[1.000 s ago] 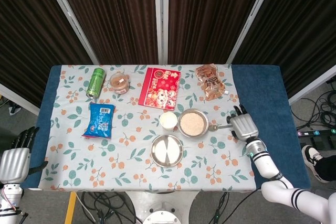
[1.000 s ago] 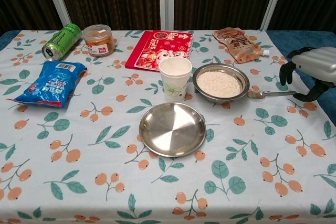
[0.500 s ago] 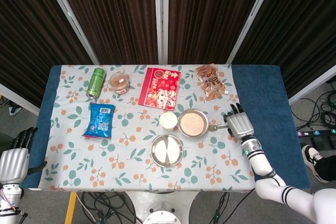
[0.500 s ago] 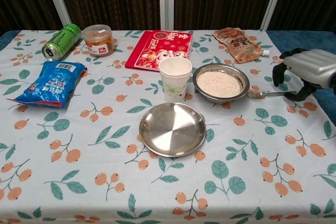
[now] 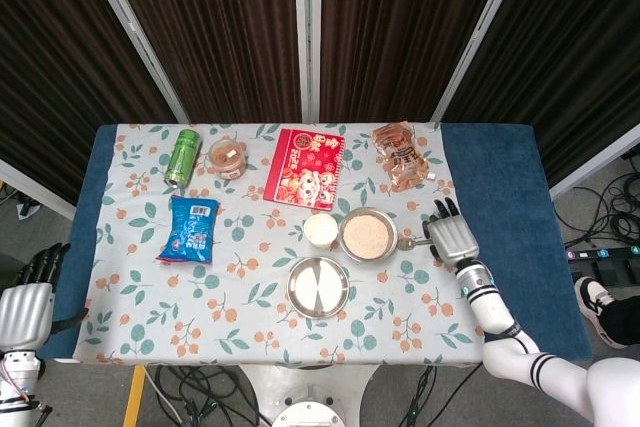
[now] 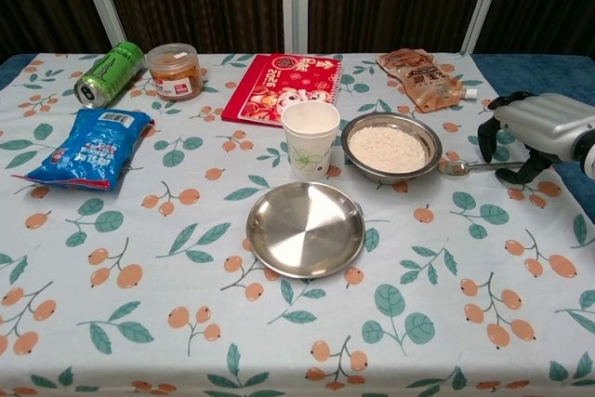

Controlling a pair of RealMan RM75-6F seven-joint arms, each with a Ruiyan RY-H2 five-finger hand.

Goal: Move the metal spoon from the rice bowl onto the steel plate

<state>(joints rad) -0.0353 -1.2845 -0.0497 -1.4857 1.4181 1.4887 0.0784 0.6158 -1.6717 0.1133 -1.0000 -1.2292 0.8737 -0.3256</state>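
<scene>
The metal spoon (image 6: pixel 468 167) lay flat on the floral cloth, its scoop just beside the rice bowl's (image 6: pixel 390 147) right rim and its thin handle pointing toward the right hand (image 6: pixel 535 127). Nearest the camera sat the empty steel plate (image 6: pixel 306 229), with a paper cup (image 6: pixel 310 138) beyond it. The right hand was down at table level at the handle's end, fingers curled downward and apart; whether they touched the handle was hard to tell. The spoon looked light, stiff and slippery, probably best pinched at mid-handle. The left hand (image 5: pixel 24 305) hung open off the table.
</scene>
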